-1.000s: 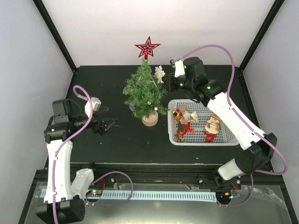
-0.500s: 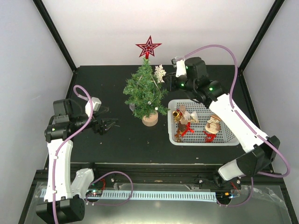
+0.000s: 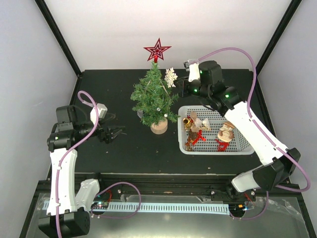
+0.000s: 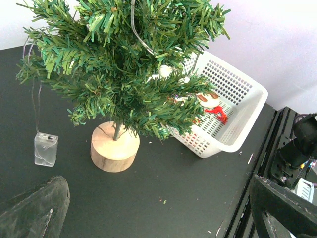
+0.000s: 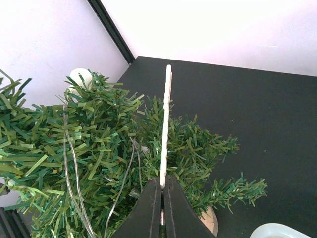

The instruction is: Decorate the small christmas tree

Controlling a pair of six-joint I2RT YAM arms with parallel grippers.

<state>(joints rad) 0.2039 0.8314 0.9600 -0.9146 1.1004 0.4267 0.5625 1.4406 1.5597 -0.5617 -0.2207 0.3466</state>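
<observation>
Tree [image 4: 124, 74] top cut off; basket [image 4: 230, 82] ornaments [image 4: 212, 105] mostly hidden behind it.

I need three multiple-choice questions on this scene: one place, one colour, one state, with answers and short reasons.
1. Where is the white basket? A) right of the small christmas tree B) left of it C) behind it
2. What colour is the star on top? A) gold B) red C) blue
3. What is the right claw doing? A) open, empty B) shut on the white snowflake C) shut, empty
Answers: 1 A, top view shows it at the tree's right; 2 B, the star is red; 3 B, wrist view shows it pinching the snowflake.
</observation>
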